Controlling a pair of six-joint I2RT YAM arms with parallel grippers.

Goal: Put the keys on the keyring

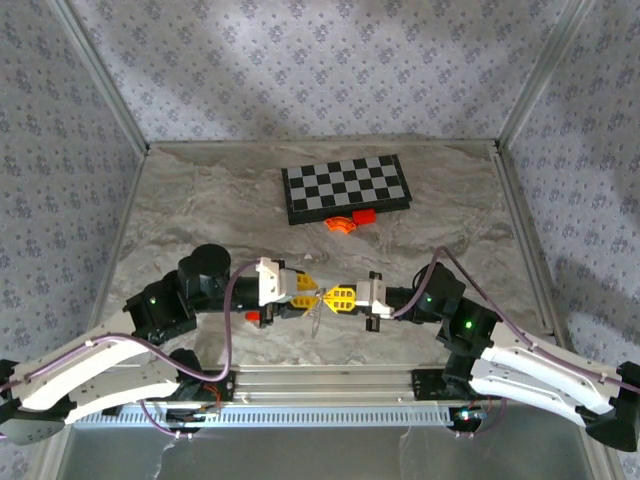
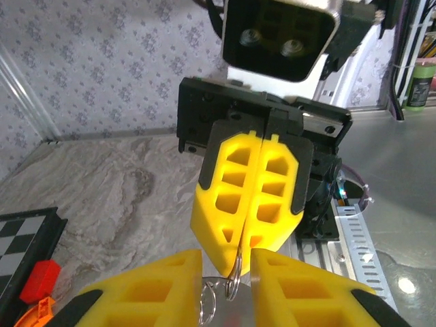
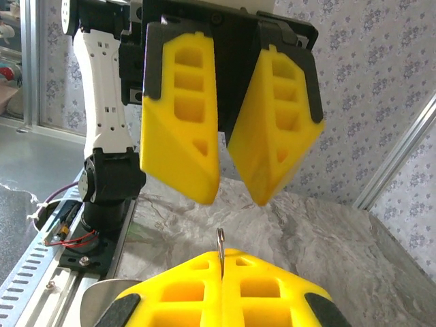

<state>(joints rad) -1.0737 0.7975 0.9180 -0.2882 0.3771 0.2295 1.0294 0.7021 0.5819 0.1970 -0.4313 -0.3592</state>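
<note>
The keyring [image 1: 318, 299] is held up over the table's near middle, with my right gripper [image 1: 341, 298] shut on it. In the right wrist view the ring's edge [image 3: 220, 240] sticks up out of that shut gripper [image 3: 221, 257]. My left gripper [image 1: 306, 293] faces it tip to tip, open, its fingers [image 3: 184, 170] apart just above the ring. In the left wrist view the keyring [image 2: 232, 272] hangs inside the gap of my left gripper [image 2: 226, 274], with a second loop [image 2: 208, 300] beside it. A key [image 1: 252, 317] with a red head lies on the table by the left arm.
A chessboard [image 1: 345, 188] lies at the back centre, with an orange curved piece [image 1: 340, 224] and a red block [image 1: 363, 215] in front of it. Metal rails run along the table's near edge [image 1: 320, 385]. Patterned walls close in the sides.
</note>
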